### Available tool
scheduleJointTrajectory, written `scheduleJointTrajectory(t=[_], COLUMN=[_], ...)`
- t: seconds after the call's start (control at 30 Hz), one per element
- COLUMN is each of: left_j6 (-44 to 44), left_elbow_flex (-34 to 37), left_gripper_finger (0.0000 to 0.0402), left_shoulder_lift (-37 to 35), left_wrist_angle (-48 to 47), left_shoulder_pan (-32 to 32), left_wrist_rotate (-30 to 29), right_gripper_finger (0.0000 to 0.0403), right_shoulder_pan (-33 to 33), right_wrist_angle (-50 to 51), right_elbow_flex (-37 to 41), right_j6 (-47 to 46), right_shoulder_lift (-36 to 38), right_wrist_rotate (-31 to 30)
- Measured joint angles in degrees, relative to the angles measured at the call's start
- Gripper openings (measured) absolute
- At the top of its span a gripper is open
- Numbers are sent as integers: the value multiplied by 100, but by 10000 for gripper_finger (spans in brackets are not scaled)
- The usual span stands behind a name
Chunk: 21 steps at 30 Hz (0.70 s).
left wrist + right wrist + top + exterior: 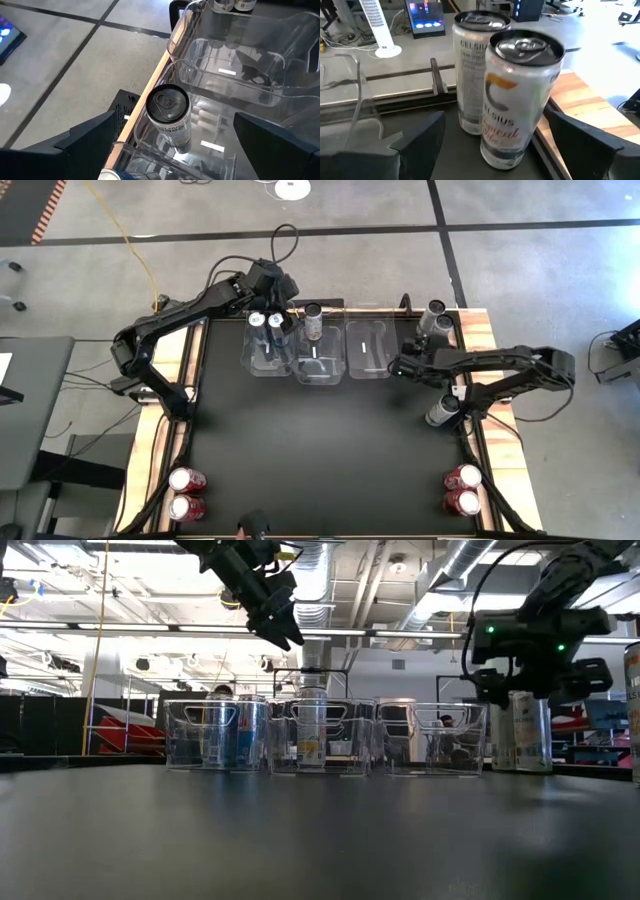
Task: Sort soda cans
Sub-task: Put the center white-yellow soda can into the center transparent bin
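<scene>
Three clear bins stand side by side at the table's far edge. The left bin [266, 352] holds two blue-silver cans [267, 321]. The middle bin [318, 360] holds one grey can [169, 117]. The right bin [368, 350] holds nothing. My left gripper [272, 304] hangs open above the far end of the left and middle bins [277, 615]. My right gripper [496, 117] is open at the far right, its fingers on either side of the nearer of two upright silver-grey cans [520, 100], apart from it. The second can [472, 70] stands just behind.
Another grey can [441, 410] stands by the right edge. Two red cans [186, 492] stand at the near left corner and two more [462, 489] at the near right. The dark mat [320, 450] between them is bare. Wooden rails edge the table.
</scene>
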<state>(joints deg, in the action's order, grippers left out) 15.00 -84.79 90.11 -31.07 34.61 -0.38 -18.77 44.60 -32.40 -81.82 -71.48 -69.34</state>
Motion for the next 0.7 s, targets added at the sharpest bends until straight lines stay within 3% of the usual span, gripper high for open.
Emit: scheduleJointTrajectory(t=[0.13,0.4,0.7], left_j6=[20,20,16], left_elbow_flex=[0,0,0], left_gripper_finger=[396,396,396], left_shoulder_lift=[0,0,0], left_wrist_angle=[2,9,13], left_shoulder_pan=[2,2,2], left_wrist_rotate=[1,0,0], right_gripper_finger=[367,355,355], right_shoulder_pan=[-102,-990,-1722], right_wrist_angle=[242,318,-1102], right_elbow_flex=[0,0,0], right_j6=[405,-191,2001], right_shoulder_lift=[232,323,319], right_wrist_rotate=[-8,49,252])
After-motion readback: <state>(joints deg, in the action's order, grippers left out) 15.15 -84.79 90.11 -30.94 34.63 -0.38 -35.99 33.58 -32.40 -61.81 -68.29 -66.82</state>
